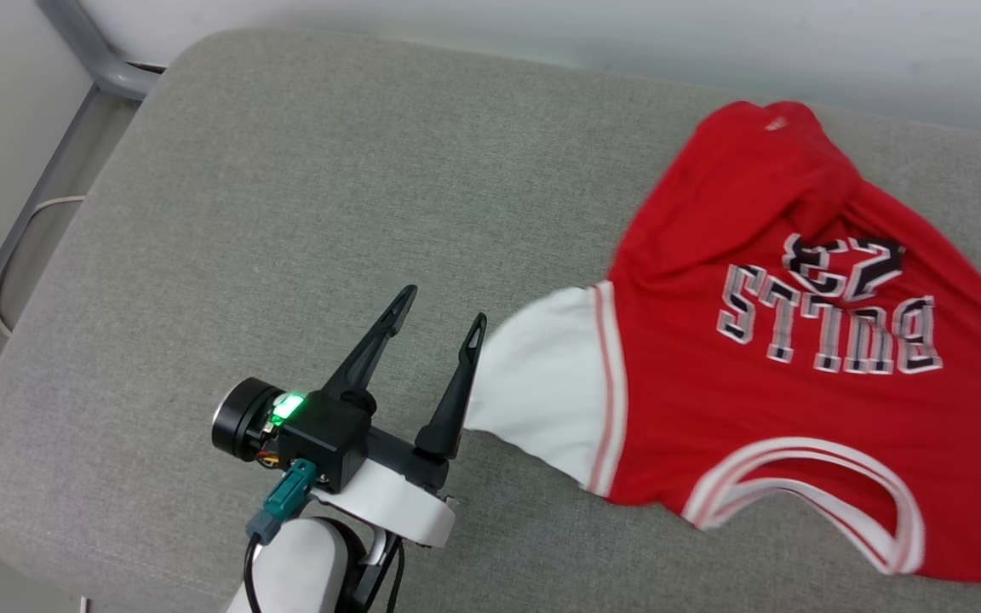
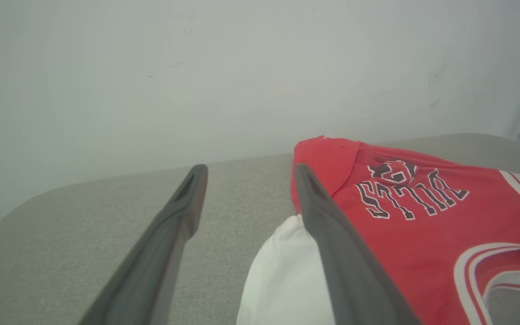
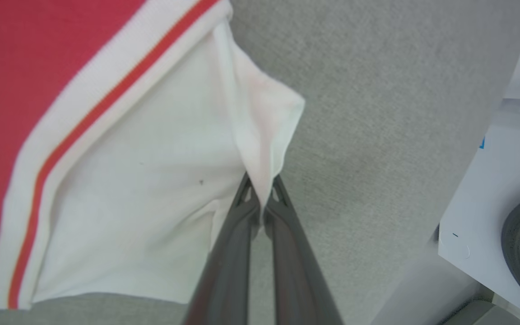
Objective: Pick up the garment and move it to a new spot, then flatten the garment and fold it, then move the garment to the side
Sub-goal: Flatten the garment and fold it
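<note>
The shirt point(image 1: 797, 409) lies front-up on a grey cushion point(image 1: 286, 170) in the head view, from 1 o'clock down to 4 o'clock. It is soft red jersey cloth, rumpled into long ridges, and its far hem is bunched into a hump at 1 o'clock. Black block letters edged in white read upside down across the chest. The curved collar at 4 o'clock is banded red and white.

One short white sleeve point(image 1: 533, 383) has red-striped trim and spreads out flat toward 9 o'clock. The cushion has a coarse woven surface and rounded corners. A grey metal tube point(image 1: 90, 51) runs past its 11 o'clock corner.

The left gripper point(image 1: 445, 304) sits at 7 o'clock, its two slim, tapering dark fingers spread wide and grasping nothing. One finger stands just beside the sleeve's edge, and contact cannot be told. A small green light point(image 1: 288, 406) glows on its black housing. In the left wrist view the same spread fingers point(image 2: 183, 203) frame bare cushion, with the shirt point(image 2: 404, 243) at 3 o'clock under a smooth pale wall point(image 2: 197, 67).

In the right wrist view the right gripper point(image 3: 262, 180) is clenched, its tips pinching a peaked fold of the other sleeve point(image 3: 151, 180). That sleeve is thin white knit, puckered toward the grip.
</note>
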